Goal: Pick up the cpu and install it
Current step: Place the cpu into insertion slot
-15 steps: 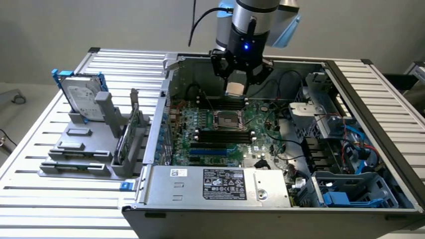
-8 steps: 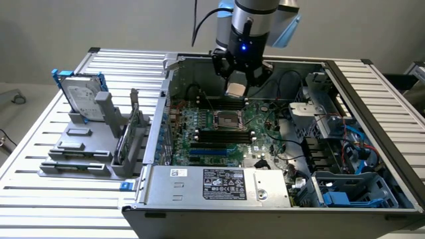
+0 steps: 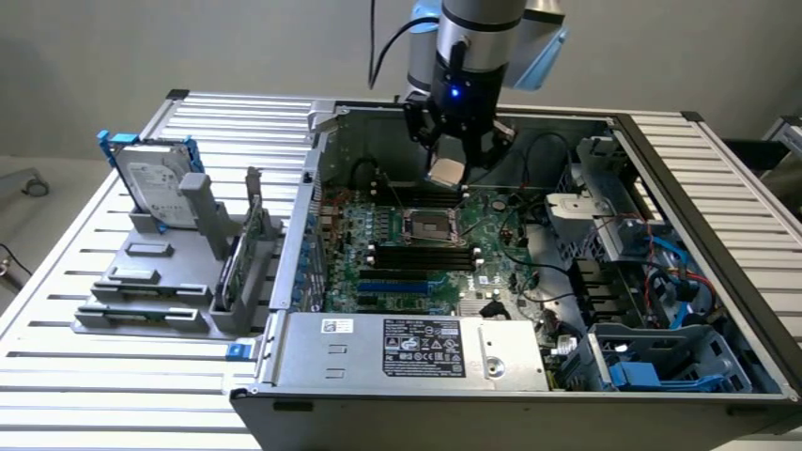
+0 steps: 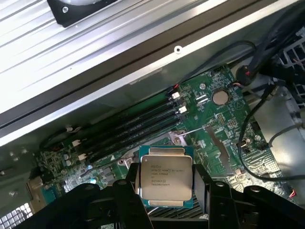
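I am holding the cpu (image 4: pixel 166 175) in the gripper (image 4: pixel 166 192). The fingers (image 4: pixel 127 191) are clamping two opposite edges of it, and its metal lid is facing the wrist camera.

In the exterior view the cpu is hanging at the fingertips inside the open case (image 3: pixel 300 216). It is sitting above the motherboard (image 3: pixel 501 256) and, as far as I can judge, touching nothing but the fingers.

The relation I am watching is cpu to socket (image 3: pixel 426 226). In the exterior view the socket is lying at about 6 o'clock from the cpu, near but not under it, between two banks of black memory sticks (image 3: pixel 424 256).

The cpu is close to square, so no long axis is guiding me here. In the wrist view its edges are not running parallel with the sticks, so I am judging it to be turned somewhat against the socket frame.
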